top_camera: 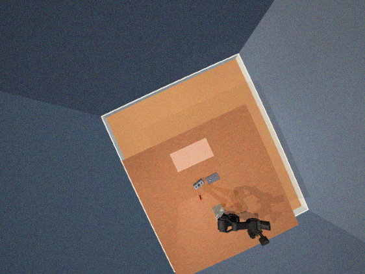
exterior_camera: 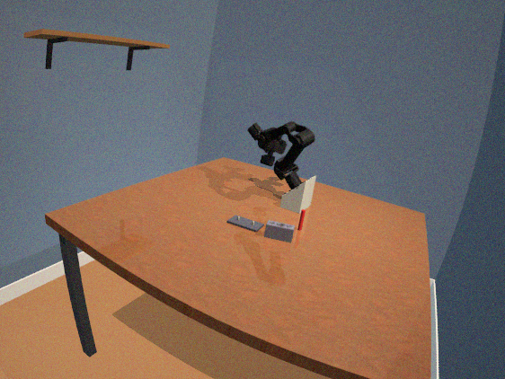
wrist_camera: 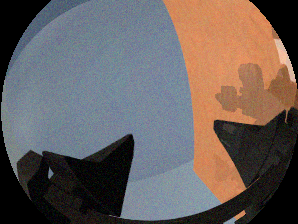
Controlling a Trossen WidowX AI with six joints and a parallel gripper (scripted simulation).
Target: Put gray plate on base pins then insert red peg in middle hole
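Observation:
My gripper (wrist_camera: 175,132) is open in the wrist view, with nothing between its fingers. In the top and exterior views the arm is folded back, well away from the parts, and its fingers are too small to make out. The gray plate (top_camera: 199,184) (exterior_camera: 279,232), a thick block with a row of holes on top, rests on the table beside the base. The darker flat base (top_camera: 212,178) (exterior_camera: 244,224) has two short upright pins, both bare. The red peg (top_camera: 201,197) (exterior_camera: 301,220) stands upright close to the plate, not touching the gripper.
A pale angled screen (top_camera: 218,210) (exterior_camera: 298,198) stands between the arm's foot and the parts, near the peg. The table (top_camera: 156,182) (exterior_camera: 180,260) carries the arm's shadow. A wall shelf (exterior_camera: 99,39) hangs at upper left in the exterior view.

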